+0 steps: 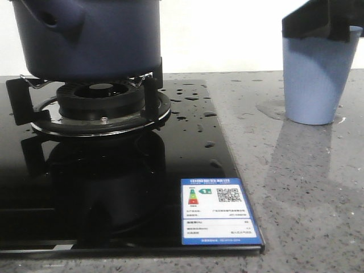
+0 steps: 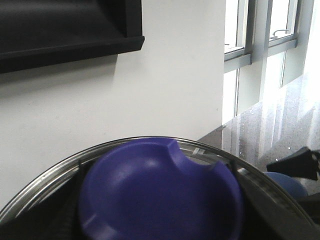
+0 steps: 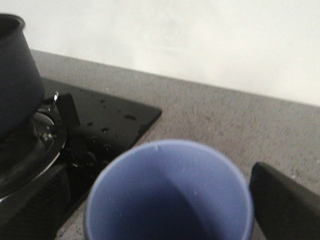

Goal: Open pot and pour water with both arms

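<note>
My right gripper (image 1: 323,25), matte black and blocky, sits at the rim of the light blue ribbed plastic cup (image 1: 314,77). The cup stands on the grey speckled stone counter (image 1: 296,193), well right of the stove. From the right wrist view one black finger (image 3: 287,205) shows on each side of the cup's open mouth; looks set around the cup, but I cannot tell if it is clamped or loose.

Left gripper itself shows as dark fingers on both sides of the blue knob. The left wrist view is filled by a round purple-blue lid with a notched edge and shiny metal rim (image 2: 160,195), so I judge my left arm is holding the lid, though how firmly I cannot tell.

The large round dark navy-blue pot with matte sides and a thick stub handle (image 1: 88,37) rests on the black burner grate (image 1: 99,102) of the glossy black glass cooktop (image 1: 142,187), at back-left. Its top is cut off in the front view.

Water (image 1: 193,108) shows as glossy drops scattered on the glass right of the burner, plus a thin wet patch at the cup's base. So some has spilled already, I'd guess. An energy-rating sticker (image 1: 216,211) sits on the near corner of the glass.
</note>
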You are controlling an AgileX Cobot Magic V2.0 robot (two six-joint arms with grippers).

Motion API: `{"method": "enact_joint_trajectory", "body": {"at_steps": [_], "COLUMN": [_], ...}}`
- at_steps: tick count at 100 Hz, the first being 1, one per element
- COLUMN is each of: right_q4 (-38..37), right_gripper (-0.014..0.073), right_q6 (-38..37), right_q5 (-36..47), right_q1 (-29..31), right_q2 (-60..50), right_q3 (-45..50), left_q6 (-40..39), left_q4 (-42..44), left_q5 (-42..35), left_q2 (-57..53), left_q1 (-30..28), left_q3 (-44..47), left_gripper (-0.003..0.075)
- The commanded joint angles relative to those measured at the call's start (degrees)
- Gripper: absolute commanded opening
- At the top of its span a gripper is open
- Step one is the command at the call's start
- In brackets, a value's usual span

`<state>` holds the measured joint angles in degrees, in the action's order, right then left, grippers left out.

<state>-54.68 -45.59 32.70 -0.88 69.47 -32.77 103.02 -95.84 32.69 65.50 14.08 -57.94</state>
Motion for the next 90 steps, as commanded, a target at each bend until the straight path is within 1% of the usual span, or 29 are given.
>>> {"method": "enact_joint_trajectory", "body": {"at_steps": [1, 14, 27, 30, 34, 39, 41, 42, 44, 45, 46, 47, 48, 49, 51, 52, 53, 54, 56, 60, 74, 84, 90], "right_q4": [1.4, 1.29, 1.29, 1.29, 1.29, 1.29, 1.29, 1.29, 1.29, 1.29, 1.29, 1.29, 1.29, 1.29, 1.29, 1.29, 1.29, 1.29, 1.29, 1.44, 1.34, 1.34, 1.34], "right_gripper": [0.0645, 0.0645, 0.0642, 0.0632, 0.0594, 0.0508, 0.0456, 0.0417, 0.0374, 0.0326, 0.0302, 0.0251, 0.0225, 0.0171, 0.0118, 0.0063, 0.0036, -0.0015, -0.0076, -0.0066, -0.0069, -0.0069, -0.0069], "right_q6": [-0.16, -0.16, -0.16, -0.16, -0.16, -0.25, -0.25, -0.25, -0.25, -0.25, -0.25, -0.25, -0.25, -0.25, -0.25, -0.25, -0.25, -0.25, -0.25, -0.41, -0.41, -0.41, -0.41], "right_q5": [1.87, -2.82, -3.86, -4.0, -4.3, -4.56, -4.7, -4.7, -4.8, -4.83, -4.83, -4.97, -5.09, -5.22, -5.35, -5.47, -5.47, -5.47, -5.57, -5.6, -6.72, -7.4, -7.63], "right_q1": [0.29, 0.29, 0.29, 0.29, 0.29, 0.29, 0.29, 0.29, 0.29, 0.29, 0.29, 0.29, 0.29, 0.29, 0.29, 0.29, 0.29, 0.29, 0.29, 0.29, 0.29, 0.29, 0.29], "right_q2": [-3.78, -8.55, -14.4, -16.09, -17.75, -20.21, -20.78, -21.36, -22.32, -22.65, -23.28, -23.58, -23.9, -24.51, -25.46, -25.77, -26.38, -26.68, -27.56, -29.14, -33.36, -34.91, -35.17], "right_q3": [-1.4, -1.4, -1.4, -1.4, -1.4, -1.4, -1.4, -1.4, -1.4, -1.4, -1.4, -1.4, -1.4, -1.4, -1.4, -1.4, -1.4, -1.4, -1.4, -1.4, -1.4, -1.4, -1.4], "left_q6": [-0.59, -0.59, -0.59, -0.59, -0.59, -0.59, -0.59, -0.59, -0.59, -0.59, -0.59, -0.59, -0.59, -0.59, -0.59, -0.59, -0.59, -0.59, -0.59, -0.59, -0.59, -0.59, -0.59], "left_q4": [-2.02, -2.02, -2.02, -2.02, -2.02, -2.02, -2.02, -2.02, -2.02, -2.02, -2.02, -2.02, -2.02, -2.02, -2.02, -2.02, -2.02, -2.02, -2.02, -2.02, -2.02, -2.14, -2.25], "left_q5": [1.62, 1.62, 1.31, 1.31, 1.31, 1.21, 1.21, 1.21, 1.06, 1.05, 0.85, 0.78, 0.61, 0.48, 0.13, 0.11, -0.19, -0.3, -0.57, -0.57, -2.04, -2.17, -2.05], "left_q2": [-0.31, 2.01, 4.51, 5.29, 6.1, 7.45, 7.81, 8.13, 8.6, 8.78, 9.08, 9.19, 9.31, 9.61, 10.0, 10.02, 10.29, 10.37, 10.7, 11.13, 11.94, 12.26, 12.26], "left_q1": [0.36, 0.36, 0.63, 0.63, 0.63, 0.63, 0.63, 0.63, 0.63, 0.63, 0.63, 0.63, 0.63, 0.63, 0.63, 0.63, 0.63, 0.63, 0.63, 0.63, 0.63, 0.63, 0.63], "left_q3": [-2.02, -2.02, -2.02, -2.02, -2.02, -2.02, -2.02, -2.02, -2.02, -2.02, -2.02, -2.02, -2.02, -2.02, -2.02, -2.02, -2.02, -2.02, -2.02, -2.02, -2.02, -2.02, -2.02], "left_gripper": [0.025, 0.025, 0.025, 0.025, 0.025, 0.025, 0.025, 0.025, 0.025, 0.025, 0.025, 0.025, 0.025, 0.025, 0.025, 0.025, 0.025, 0.025, 0.025, 0.025, 0.025, 0.0251, 0.0265]}}
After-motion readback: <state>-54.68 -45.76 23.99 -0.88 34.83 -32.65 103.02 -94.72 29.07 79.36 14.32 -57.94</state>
